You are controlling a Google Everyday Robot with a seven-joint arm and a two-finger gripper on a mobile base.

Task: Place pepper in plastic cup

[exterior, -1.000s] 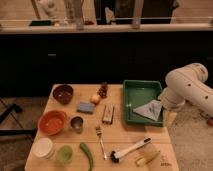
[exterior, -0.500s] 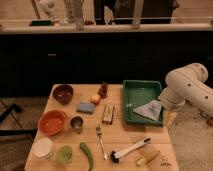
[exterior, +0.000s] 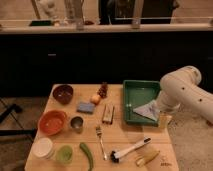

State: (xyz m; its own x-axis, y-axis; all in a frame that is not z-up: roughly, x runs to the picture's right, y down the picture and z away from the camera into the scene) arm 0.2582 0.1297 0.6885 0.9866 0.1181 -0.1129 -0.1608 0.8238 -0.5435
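Note:
The pepper (exterior: pixel 87 154), long, slim and green, lies near the table's front edge, left of the fork (exterior: pixel 101 141). Just to its left stands the plastic cup (exterior: pixel 64 154), small, round and pale green. My white arm (exterior: pixel 182 90) comes in from the right and bends down to the right edge of the green tray (exterior: pixel 141 97). The gripper (exterior: pixel 163 116) is at the arm's lower end there, far to the right of the pepper and the cup, open with nothing in it.
On the wooden table (exterior: pixel 150 135) are a white round container (exterior: pixel 43 148), a metal cup (exterior: pixel 76 123), an orange bowl (exterior: pixel 52 121), a dark red bowl (exterior: pixel 63 93), a blue sponge (exterior: pixel 85 107), a small box (exterior: pixel 107 113), a white brush (exterior: pixel 131 149) and a pale yellow piece (exterior: pixel 146 158). A grey cloth (exterior: pixel 146 110) lies in the tray.

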